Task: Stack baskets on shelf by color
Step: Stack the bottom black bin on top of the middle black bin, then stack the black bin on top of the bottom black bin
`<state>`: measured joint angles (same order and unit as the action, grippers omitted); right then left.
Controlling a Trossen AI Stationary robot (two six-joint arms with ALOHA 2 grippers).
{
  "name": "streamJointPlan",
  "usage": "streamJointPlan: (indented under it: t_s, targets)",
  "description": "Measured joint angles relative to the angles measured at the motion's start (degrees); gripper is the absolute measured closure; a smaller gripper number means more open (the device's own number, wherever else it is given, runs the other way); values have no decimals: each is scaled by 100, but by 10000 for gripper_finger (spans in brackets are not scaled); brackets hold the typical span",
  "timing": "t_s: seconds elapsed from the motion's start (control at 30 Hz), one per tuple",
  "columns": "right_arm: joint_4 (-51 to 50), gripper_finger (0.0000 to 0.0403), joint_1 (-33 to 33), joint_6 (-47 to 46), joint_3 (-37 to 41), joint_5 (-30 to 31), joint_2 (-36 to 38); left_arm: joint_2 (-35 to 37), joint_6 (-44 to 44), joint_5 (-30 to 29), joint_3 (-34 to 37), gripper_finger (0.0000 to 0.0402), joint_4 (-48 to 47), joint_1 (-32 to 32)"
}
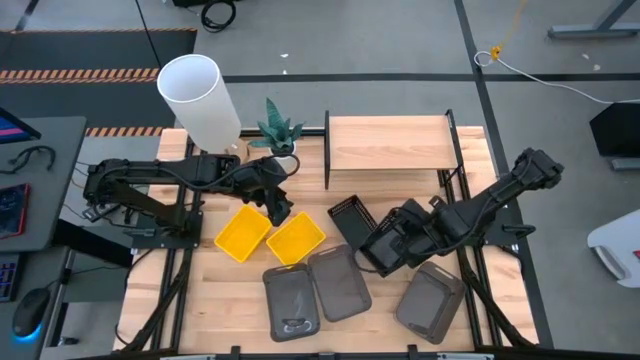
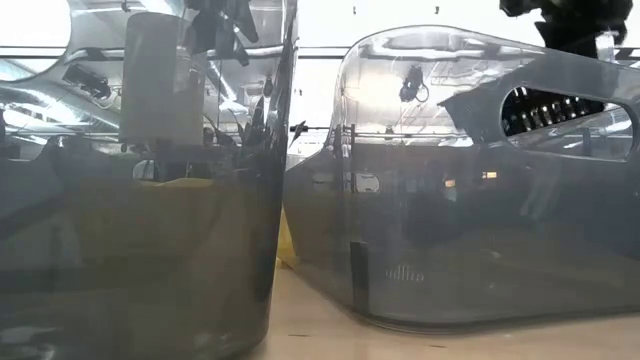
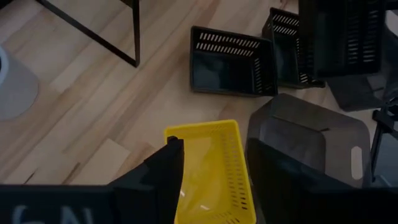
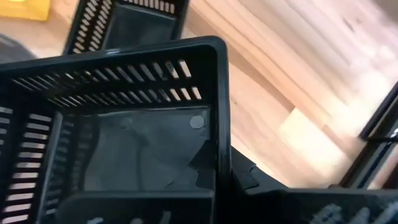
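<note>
At table centre, right fingers (image 1: 385, 248) grip a black basket (image 4: 124, 143) — left fingers' (image 1: 278, 207) state unclear.

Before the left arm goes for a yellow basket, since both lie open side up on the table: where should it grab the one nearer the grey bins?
Probably pinch one long rim wall of that yellow basket from above. It sits upright with its mouth open, so one finger can drop inside and one outside. The left gripper hovers at its far end; the near end crowds the grey bins.
</note>
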<state>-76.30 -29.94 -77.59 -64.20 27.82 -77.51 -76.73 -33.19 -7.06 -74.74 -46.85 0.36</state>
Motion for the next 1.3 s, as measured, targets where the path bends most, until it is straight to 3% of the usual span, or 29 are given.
streamJointPlan:
  t_s: [0.3,0.83,1.03,1.3]
  targets:
    - [763,399,-4,-503,1092,-23,512,0,-75,7,0,230,67,0]
    - [1797,379,-2,-1117,1974,-265,351,-2,-221,132,2,230,77,0]
    - [2442,345,0,-1044,2212,-701,351,-2,-221,132,2,230,83,0]
    - [2172,269,147,-640,2089,-1556,665,-2,-216,134,4,230,126,0]
